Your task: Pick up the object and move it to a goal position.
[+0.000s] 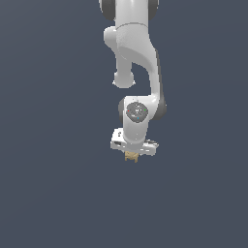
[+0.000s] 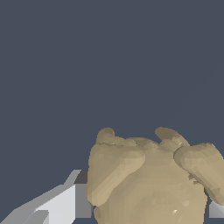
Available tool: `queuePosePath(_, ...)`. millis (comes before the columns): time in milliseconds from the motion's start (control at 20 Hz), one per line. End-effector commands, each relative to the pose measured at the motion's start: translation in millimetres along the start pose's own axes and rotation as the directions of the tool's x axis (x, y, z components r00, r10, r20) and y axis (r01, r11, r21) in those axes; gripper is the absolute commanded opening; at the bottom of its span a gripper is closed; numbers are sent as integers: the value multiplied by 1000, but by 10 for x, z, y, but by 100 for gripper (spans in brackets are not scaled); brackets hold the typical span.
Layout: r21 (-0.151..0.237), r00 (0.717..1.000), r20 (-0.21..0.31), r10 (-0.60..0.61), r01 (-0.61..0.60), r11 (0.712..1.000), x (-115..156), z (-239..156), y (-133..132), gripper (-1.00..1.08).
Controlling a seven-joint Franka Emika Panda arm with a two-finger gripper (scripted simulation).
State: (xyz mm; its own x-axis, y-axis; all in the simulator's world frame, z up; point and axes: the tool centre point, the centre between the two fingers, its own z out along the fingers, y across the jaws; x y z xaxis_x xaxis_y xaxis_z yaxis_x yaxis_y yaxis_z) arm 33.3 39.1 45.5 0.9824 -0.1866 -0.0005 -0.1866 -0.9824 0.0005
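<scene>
— What do the fingers have?

— I see the gripper [image 1: 131, 156] closed on the object [image 1: 131, 156]. In the wrist view one grey-white finger [image 2: 65, 203] presses against the side of the tan lump [image 2: 148, 179], and a sliver of the other finger [image 2: 216, 209] shows at its far side. So the jaws are narrowed to the lump's width, with the lump between them.

— Where is the object, then?

— Right under the hand in the exterior view, a small yellowish bit poking out below the white hand. It fills much of the wrist view, lumpy, with rounded bulges on top.

— And further out?

— The white arm [image 1: 138, 58] comes down from the top of the exterior view, wrist pointing down. Behind everything I see only a plain dark blue-grey background [image 1: 48, 145].
</scene>
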Motion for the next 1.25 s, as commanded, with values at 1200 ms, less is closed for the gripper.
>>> queuePosePath(1200,0,1000,-1,-2,2,1000,-474,-938,-1335,-100)
